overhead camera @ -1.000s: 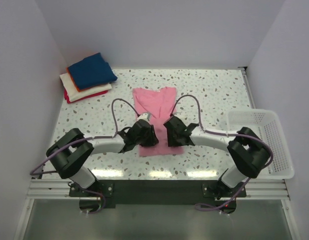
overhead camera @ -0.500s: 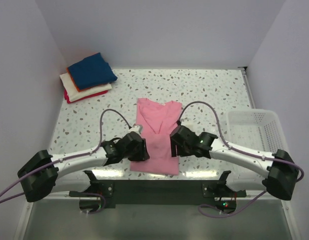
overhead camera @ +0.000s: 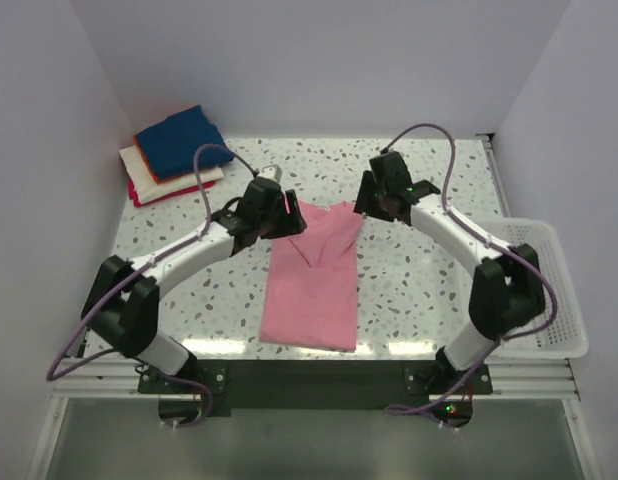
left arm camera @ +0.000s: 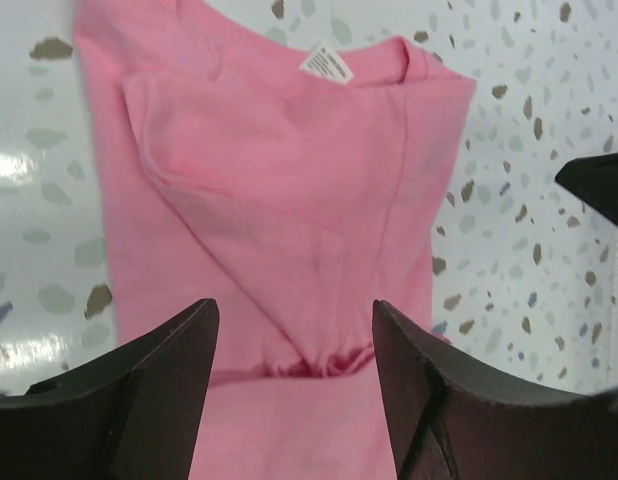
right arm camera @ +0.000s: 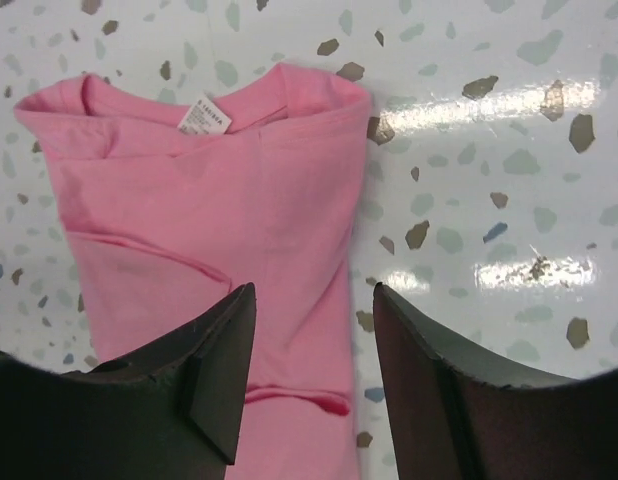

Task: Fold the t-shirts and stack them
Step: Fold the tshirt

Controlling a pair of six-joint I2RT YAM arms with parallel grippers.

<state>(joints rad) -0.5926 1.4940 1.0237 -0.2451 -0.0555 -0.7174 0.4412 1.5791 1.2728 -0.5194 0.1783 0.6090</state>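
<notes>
The pink t-shirt [overhead camera: 314, 280] lies flat as a long narrow strip, sleeves folded inward, collar at the far end. Its collar label shows in both wrist views. My left gripper [overhead camera: 277, 213] hovers open over the shirt's far left corner, and pink cloth [left arm camera: 289, 200] shows between its fingers [left arm camera: 149, 380]. My right gripper [overhead camera: 374, 200] hovers open at the far right corner, over the shirt's right edge [right arm camera: 289, 200]. Neither holds anything. Folded t-shirts are stacked at the far left: navy [overhead camera: 181, 140] on top, then orange, white [overhead camera: 139, 178] and red.
A white mesh basket [overhead camera: 534, 285] stands at the table's right edge. The speckled tabletop [overhead camera: 429, 290] shows bare between shirt and basket. White walls close in the far and side edges.
Both arms swung from the near end of the pink shirt to its collar end. The shirt, already flat under the grippers a second ago, still lies flat, now released.
</notes>
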